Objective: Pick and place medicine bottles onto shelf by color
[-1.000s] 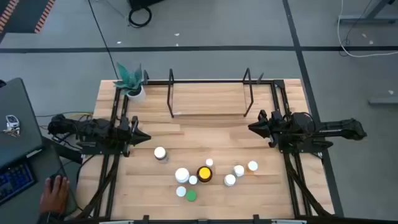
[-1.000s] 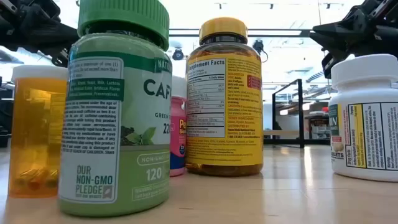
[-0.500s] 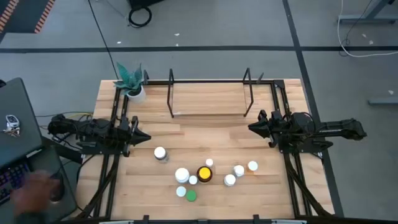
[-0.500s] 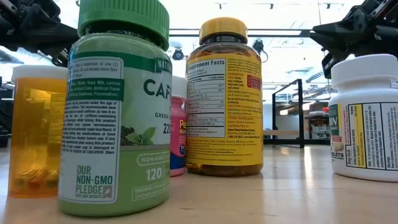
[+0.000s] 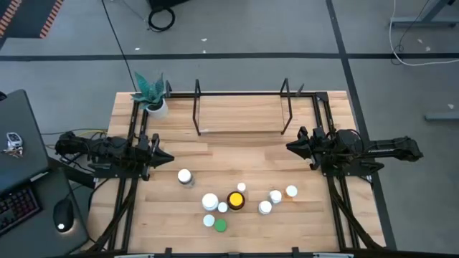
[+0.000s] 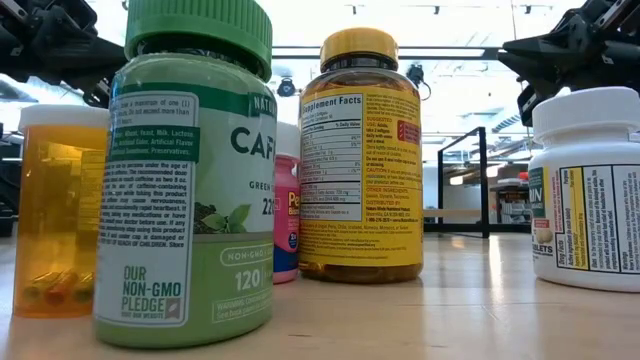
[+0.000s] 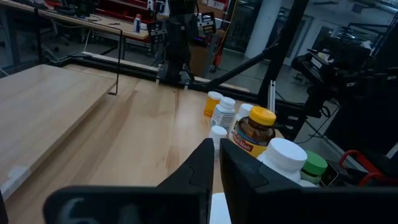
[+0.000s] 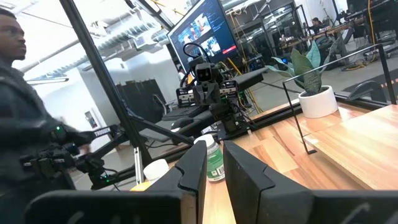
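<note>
**Currently: bottles unsorted, shelf bare**

Left gripper (image 5: 166, 157): left of table, fingers together, holding nothing. Lone white-capped bottle (image 5: 184, 176): just near-right of it, probably the easiest first pick; best opened wide, lowered squarely over cap. Medicine bottles (image 5: 235, 200): clustered near centre, tightly packed, so outer ones first. Shelf (image 5: 240, 107): far centre, unfilled. Right gripper (image 5: 291, 147): right side, fingers nearly together, empty.

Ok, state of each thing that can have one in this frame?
Left gripper: shut, empty, at the table's left side.
Right gripper: nearly shut, empty, at the right side.
Medicine bottles: upright, capped, clustered on the table.
Shelf: holds no bottles.
Potted plant: upright beside the shelf.
</note>
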